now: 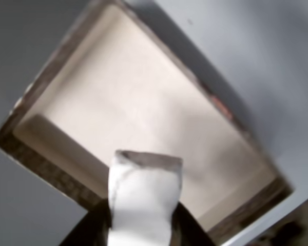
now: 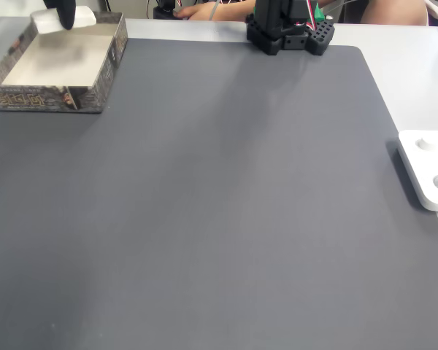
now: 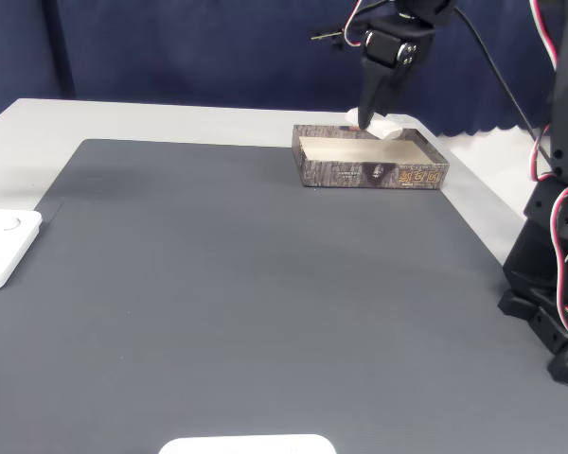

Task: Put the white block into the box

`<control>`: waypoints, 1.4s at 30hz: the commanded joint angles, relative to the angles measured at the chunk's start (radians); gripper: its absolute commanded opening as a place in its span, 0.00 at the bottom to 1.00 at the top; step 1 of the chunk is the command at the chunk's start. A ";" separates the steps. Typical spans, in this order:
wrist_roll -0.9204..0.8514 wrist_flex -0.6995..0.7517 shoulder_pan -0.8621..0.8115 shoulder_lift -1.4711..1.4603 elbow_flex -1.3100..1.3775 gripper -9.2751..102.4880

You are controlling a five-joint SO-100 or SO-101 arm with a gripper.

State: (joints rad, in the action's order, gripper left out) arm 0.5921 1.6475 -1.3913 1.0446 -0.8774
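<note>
The white block [image 1: 143, 200] is held nearly flat over the box [image 1: 46, 159], whose pale floor lies just beneath it in the other view. Dark fingers [image 1: 90, 228] clamp the block from both sides, so my gripper [image 1: 143, 230] is shut on it. In a fixed view the box [image 2: 29, 98] stands at the mat's far left corner, and the gripper [image 2: 66, 13] holds the block [image 2: 47, 20] above its far edge. In another fixed view the gripper [image 3: 369, 115] hangs over the box [image 3: 360, 173], with the block [image 3: 388, 129] at the far wall.
A flat white device [image 2: 427, 171] [image 3: 0, 241] lies at the mat's edge. The arm's black base [image 2: 288, 29] [image 3: 559, 284] stands at the table's side. A person's arm [image 2: 226, 9] rests behind the table. Another white object [image 3: 246, 445] pokes in at the near edge.
</note>
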 commanded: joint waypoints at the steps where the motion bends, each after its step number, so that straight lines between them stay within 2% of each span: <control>1: 0.293 -0.002 0.008 0.014 0.071 0.07; 7: 0.698 -0.009 0.003 0.015 0.069 0.07; 12: 0.853 -0.021 0.008 0.009 0.067 0.07; 42: 0.881 -0.091 0.031 -0.199 0.137 0.07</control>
State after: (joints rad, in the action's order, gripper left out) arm 1.4711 1.5723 -1.3821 0.8283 -0.7961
